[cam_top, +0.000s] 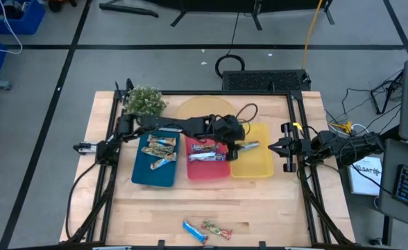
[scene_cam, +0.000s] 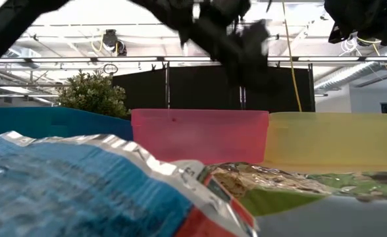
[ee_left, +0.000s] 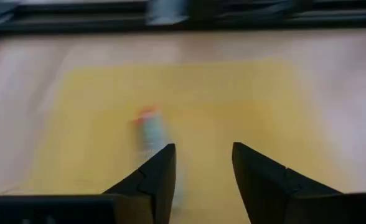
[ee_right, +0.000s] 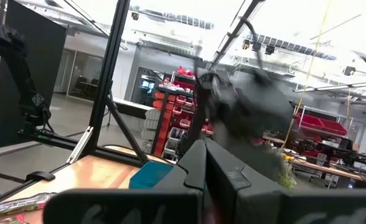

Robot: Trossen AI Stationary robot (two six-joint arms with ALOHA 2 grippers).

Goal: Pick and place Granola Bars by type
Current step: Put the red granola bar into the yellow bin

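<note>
Three trays stand side by side: blue (cam_top: 140, 173), red (cam_top: 207, 171), yellow (cam_top: 259, 165). Several granola bars lie in the blue tray (cam_top: 159, 149), and others in the red (cam_top: 208, 151). My left gripper (ee_left: 203, 168) hangs open over the yellow tray's (ee_left: 233, 106) left part. A silver bar with an orange end (ee_left: 149, 132) shows blurred just beside one finger, over the tray floor (cam_top: 250, 145). A blue bar (cam_top: 194, 231) and a green-tan bar (cam_top: 216, 228) lie flat near the table's front edge. My right gripper (ee_right: 205, 169) is shut and parked at the table's right edge (cam_top: 284, 147).
A potted plant (cam_top: 145, 101) stands at the far left corner, and a round pale-yellow disc (cam_top: 202, 108) lies behind the trays. A black frame (cam_top: 302, 173) borders the table. Bare wood (cam_top: 155, 205) runs between the trays and the two front bars.
</note>
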